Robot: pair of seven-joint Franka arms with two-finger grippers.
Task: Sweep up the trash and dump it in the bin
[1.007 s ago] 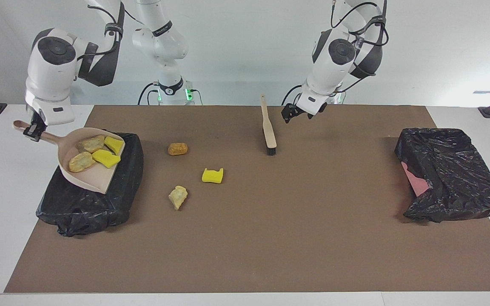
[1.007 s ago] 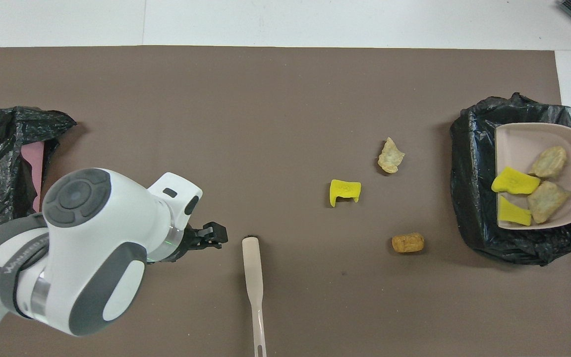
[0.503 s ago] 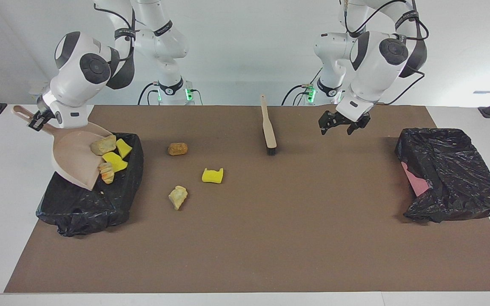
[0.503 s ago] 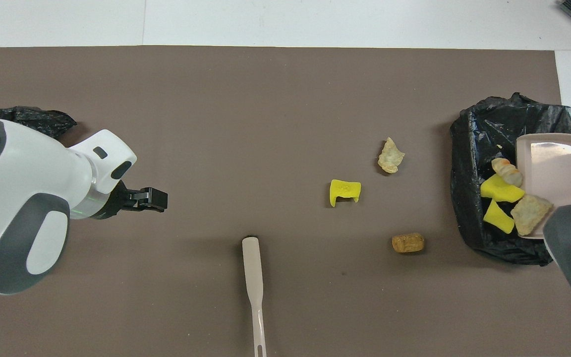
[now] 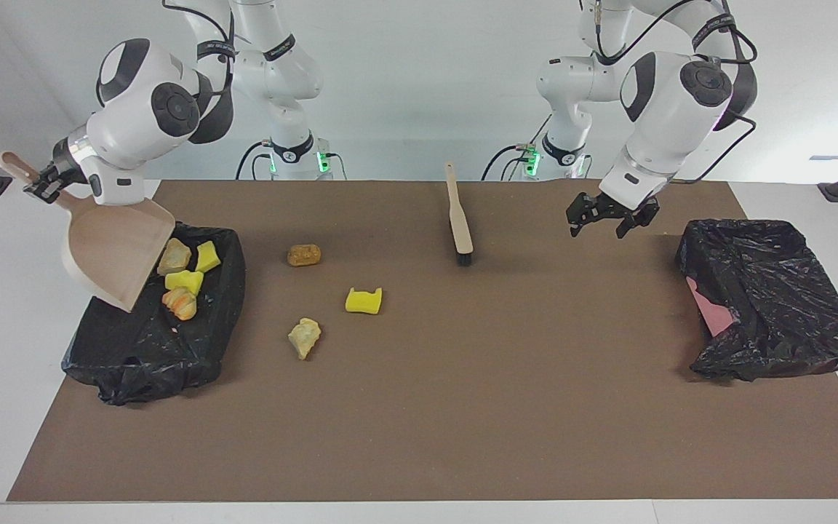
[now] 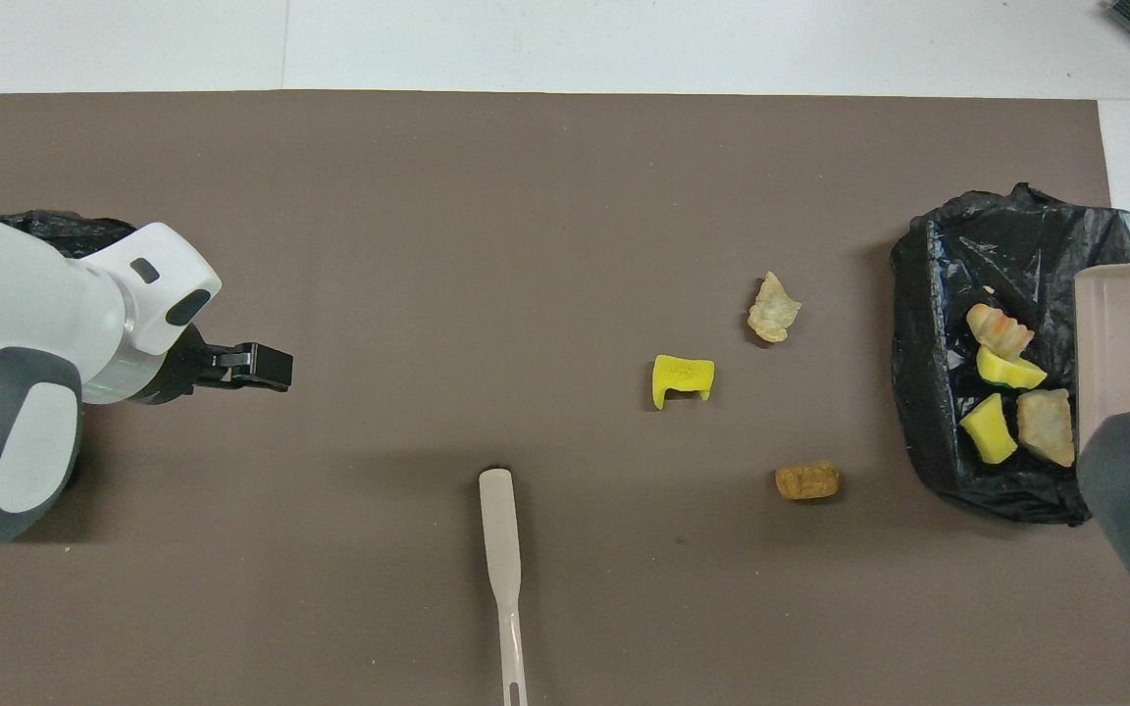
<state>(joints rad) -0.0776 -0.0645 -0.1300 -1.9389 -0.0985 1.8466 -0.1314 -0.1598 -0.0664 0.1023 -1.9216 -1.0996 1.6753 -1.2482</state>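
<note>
Facing view: right gripper point(image 5: 42, 189), jaws clamped on the dustpan point(image 5: 117, 251) handle, tilts it over a bin point(image 5: 150, 342) holding four trash lumps point(image 5: 185, 281). Three lumps point(image 5: 363, 300) lie on the counter point(image 5: 463, 400). One brush point(image 5: 458, 215). Left gripper point(image 5: 604, 220), jaws wide, hovers beside a second bin point(image 5: 775, 298).

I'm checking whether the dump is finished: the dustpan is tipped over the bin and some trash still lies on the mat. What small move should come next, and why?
Probably level the dustpan, held by the right pincer, and lift it clear of the bin: it looks emptied, with four pieces lying in the bin. Three lumps remain on the mat, and the brush lies untouched; the left pincer hangs open beside the second bin.
</note>
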